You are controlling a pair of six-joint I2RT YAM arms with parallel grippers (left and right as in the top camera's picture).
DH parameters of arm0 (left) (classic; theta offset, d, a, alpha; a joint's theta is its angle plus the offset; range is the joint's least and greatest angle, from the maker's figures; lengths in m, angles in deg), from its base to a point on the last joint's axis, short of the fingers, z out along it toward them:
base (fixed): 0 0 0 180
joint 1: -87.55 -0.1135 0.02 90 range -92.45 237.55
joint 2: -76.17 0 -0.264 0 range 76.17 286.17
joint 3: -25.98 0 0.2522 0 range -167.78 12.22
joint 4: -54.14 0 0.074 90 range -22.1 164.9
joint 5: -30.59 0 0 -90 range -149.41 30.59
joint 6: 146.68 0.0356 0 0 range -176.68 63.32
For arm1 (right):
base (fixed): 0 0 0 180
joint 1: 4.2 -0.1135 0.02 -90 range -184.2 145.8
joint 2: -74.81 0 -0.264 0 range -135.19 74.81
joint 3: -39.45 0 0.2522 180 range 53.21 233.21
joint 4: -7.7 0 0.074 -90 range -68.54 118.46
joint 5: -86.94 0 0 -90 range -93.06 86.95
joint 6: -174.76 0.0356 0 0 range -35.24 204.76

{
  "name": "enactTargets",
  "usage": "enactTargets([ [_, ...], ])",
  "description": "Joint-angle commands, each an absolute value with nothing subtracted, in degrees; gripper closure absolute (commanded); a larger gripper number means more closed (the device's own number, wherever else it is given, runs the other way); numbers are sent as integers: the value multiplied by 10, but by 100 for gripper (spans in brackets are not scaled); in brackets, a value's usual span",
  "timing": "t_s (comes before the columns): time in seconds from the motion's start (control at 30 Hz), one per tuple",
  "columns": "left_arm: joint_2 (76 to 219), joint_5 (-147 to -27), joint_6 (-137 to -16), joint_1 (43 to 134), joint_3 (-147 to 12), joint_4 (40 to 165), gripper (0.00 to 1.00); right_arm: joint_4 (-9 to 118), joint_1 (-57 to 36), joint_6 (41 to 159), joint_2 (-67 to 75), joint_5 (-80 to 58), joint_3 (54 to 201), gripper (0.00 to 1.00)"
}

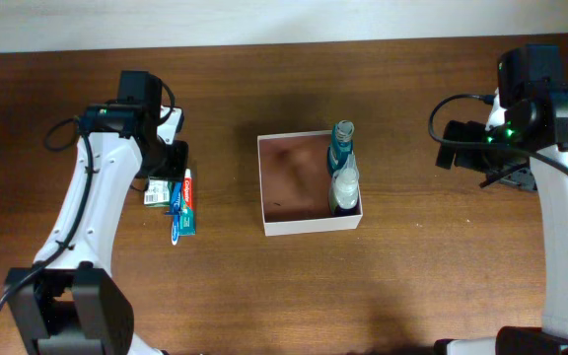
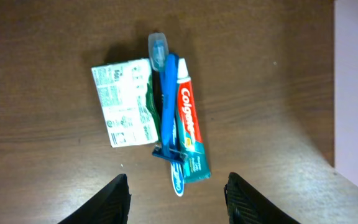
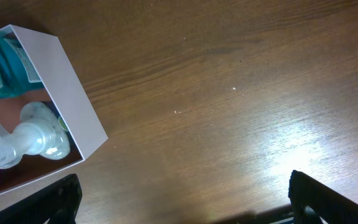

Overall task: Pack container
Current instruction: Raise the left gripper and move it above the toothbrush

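Container (image 1: 289,182) loaded with two bottles (image 1: 342,148), left hand (image 2: 176,186) held part-open over toothpaste (image 2: 189,121), nothing gripped, right hand (image 3: 182,186) spread wide, empty.

Warm overhead light leaves a glare patch on the table (image 3: 291,149), focus sharp.

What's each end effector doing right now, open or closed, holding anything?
Left end effector: open, holding nothing.
Right end effector: open, holding nothing.

Table (image 1: 412,286) dark wood, smooth, slight sheen. Container (image 1: 309,226) walls matt white card. Bottles (image 1: 342,150) glossy clear plastic. Toothpaste (image 2: 188,118) glossy printed tube. Toothbrush (image 2: 167,106) smooth blue plastic.
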State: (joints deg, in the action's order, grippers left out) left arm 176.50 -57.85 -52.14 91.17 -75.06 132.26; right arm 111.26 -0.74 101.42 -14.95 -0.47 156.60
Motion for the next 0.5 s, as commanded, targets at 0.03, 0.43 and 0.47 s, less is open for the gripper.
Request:
enactTargets([
  [0.03, 1782, -550, -518, 908, -759, 1313, 49, 1112, -4, 1015, -139, 2, 1574, 2],
  [0.43, 1846, -551, -518, 908, -759, 1311, 55, 1112, -4, 1015, -139, 2, 1574, 1],
  [0.47, 1850, -551, -518, 908, -759, 1310, 55, 1112, -4, 1015, -139, 2, 1574, 2],
])
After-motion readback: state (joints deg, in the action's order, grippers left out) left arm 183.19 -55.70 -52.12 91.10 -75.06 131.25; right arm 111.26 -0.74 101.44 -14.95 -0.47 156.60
